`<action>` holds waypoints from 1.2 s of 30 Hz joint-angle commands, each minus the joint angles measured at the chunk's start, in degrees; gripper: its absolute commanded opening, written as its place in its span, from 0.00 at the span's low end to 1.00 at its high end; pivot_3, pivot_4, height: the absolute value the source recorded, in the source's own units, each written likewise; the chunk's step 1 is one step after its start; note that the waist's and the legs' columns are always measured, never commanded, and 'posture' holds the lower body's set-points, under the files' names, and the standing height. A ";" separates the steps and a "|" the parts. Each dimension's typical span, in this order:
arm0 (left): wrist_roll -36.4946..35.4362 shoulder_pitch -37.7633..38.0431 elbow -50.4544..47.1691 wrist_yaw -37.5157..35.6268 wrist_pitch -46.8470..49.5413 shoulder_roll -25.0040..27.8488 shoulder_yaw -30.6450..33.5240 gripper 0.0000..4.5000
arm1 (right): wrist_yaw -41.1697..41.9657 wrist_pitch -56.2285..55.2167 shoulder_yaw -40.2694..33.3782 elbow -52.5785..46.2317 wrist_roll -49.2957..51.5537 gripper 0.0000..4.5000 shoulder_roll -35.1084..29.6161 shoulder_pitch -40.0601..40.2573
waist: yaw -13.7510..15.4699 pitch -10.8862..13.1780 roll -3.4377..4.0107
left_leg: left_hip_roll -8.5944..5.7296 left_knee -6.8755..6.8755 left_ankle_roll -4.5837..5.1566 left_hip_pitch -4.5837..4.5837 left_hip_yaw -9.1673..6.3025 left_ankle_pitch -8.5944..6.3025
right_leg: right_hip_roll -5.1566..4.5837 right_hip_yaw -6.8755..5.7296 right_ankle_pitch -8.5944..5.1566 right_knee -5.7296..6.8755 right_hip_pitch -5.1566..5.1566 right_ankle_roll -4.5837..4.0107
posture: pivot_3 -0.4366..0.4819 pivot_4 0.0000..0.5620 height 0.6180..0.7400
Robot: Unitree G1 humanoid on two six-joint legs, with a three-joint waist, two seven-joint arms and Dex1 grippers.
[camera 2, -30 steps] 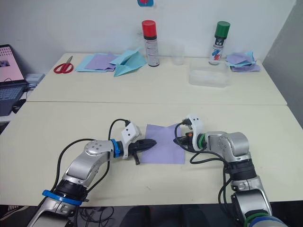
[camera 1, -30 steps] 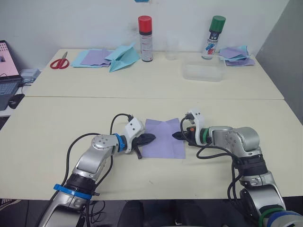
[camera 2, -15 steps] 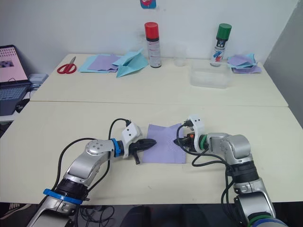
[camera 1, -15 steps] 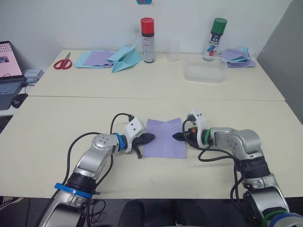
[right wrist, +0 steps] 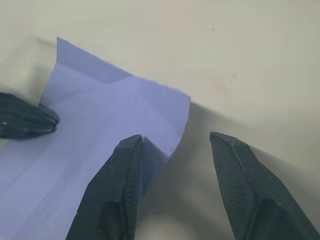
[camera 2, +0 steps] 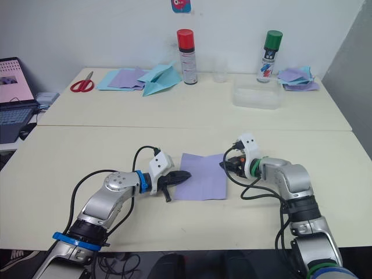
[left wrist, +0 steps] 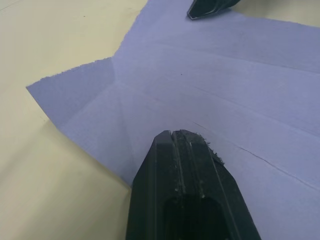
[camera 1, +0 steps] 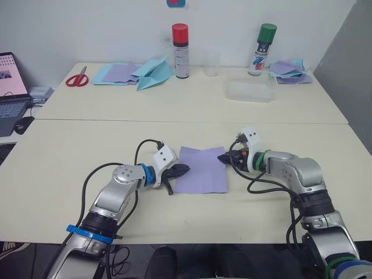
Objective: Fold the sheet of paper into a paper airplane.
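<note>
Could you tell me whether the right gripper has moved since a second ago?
Yes. The right gripper has shifted from the middle of the sheet of paper's right edge toward its far right corner, farther from the robot.

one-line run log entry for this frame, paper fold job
stage: early fold | sheet of paper: flat on table, creased | left gripper: shut, pressing left edge | right gripper: open at far right corner

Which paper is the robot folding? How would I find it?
Look at the near table, the one closest to the robot. The sheet of paper lies flat between the left end effector and the right end effector. It is pale purple, creased and alone, while the other papers sit far back by the scissors and spray cans.
</note>
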 commanded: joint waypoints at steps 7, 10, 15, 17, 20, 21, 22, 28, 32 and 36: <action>1.83 0.71 1.53 0.06 0.75 0.49 -0.60 0.00 | 1.11 -9.18 -0.55 2.33 -3.00 0.50 0.02 -3.10 | 0.00 0.00 0.00 | 0.01 0.00 0.00 0.00 0.00 0.00 | 0.00 0.04 0.00 -0.01 0.00 0.00 | 0.48 0.27 1.00; 1.85 0.87 1.44 0.14 0.77 0.56 -0.56 0.00 | 2.05 -16.65 -0.50 2.12 -5.32 0.50 -0.67 -3.84 | 0.00 0.01 0.01 | 0.00 0.00 0.00 0.00 0.00 0.00 | 0.00 0.03 0.00 0.00 0.00 0.00 | 0.48 0.27 1.00; 1.92 1.25 1.22 0.25 0.74 0.65 -0.54 0.00 | 8.37 -26.93 1.39 -2.37 -5.19 0.50 0.51 -2.16 | 0.01 0.01 0.01 | 0.01 0.00 0.00 0.02 0.01 0.00 | 0.00 0.01 0.00 0.00 0.00 0.00 | 0.48 0.27 1.00; 1.97 1.27 1.22 0.29 0.72 0.61 -0.59 0.00 | 9.03 -27.81 3.46 -4.11 -5.75 0.41 1.57 -0.31 | 0.01 0.00 0.01 | 0.01 -0.01 0.00 0.02 0.00 0.00 | 0.00 0.00 0.00 0.00 0.00 0.00 | 0.48 0.27 1.00; 1.95 1.28 1.16 0.28 0.73 0.65 -0.56 0.00 | 8.18 -27.47 6.93 -5.80 -8.08 0.21 2.71 2.14 | 0.01 0.00 0.01 | 0.03 -0.01 0.00 0.03 -0.01 0.00 | 0.00 -0.01 0.00 0.00 0.02 0.00 | 0.48 0.27 1.00; 1.95 1.28 1.16 0.28 0.72 0.66 -0.58 0.00 | 8.06 -27.88 8.04 -6.00 -9.18 0.12 2.73 2.75 | 0.01 0.00 0.02 | 0.04 -0.01 0.00 0.03 -0.01 0.00 | -0.01 0.00 0.00 0.02 0.02 0.00 | 0.48 0.27 1.00; 1.97 1.25 1.19 0.27 0.70 0.65 -0.63 0.00 | 7.27 -28.05 9.44 -5.97 -10.58 0.03 2.98 3.59 | 0.01 0.00 0.02 | 0.05 -0.01 0.00 0.03 -0.01 0.00 | -0.01 0.01 0.00 0.02 0.02 0.00 | 0.48 0.27 1.00; 2.04 1.15 1.20 0.12 0.69 0.72 -0.76 0.00 | 4.78 -28.89 14.04 -3.12 -17.26 0.01 2.39 7.02 | 0.02 0.00 0.01 | 0.03 -0.01 0.00 0.07 -0.01 0.00 | -0.01 0.06 0.00 0.02 0.02 0.00 | 0.48 0.27 1.00; 2.22 1.11 1.14 -0.04 0.71 0.77 -1.01 0.00 | 2.11 -30.21 11.60 0.84 -19.31 0.01 1.01 8.27 | 0.02 0.00 0.01 | 0.01 -0.01 0.00 0.16 -0.01 0.00 | -0.01 0.09 0.00 0.02 0.08 0.00 | 0.48 0.27 1.00; 2.42 1.15 1.39 -0.09 0.49 0.77 -0.89 0.00 | -1.31 -33.33 7.80 3.58 -20.08 0.01 0.07 7.63 | 0.04 -0.02 0.00 | 0.00 -0.01 0.00 0.24 0.02 0.00 | -0.01 0.09 0.00 0.02 0.16 0.00 | 0.48 0.27 1.00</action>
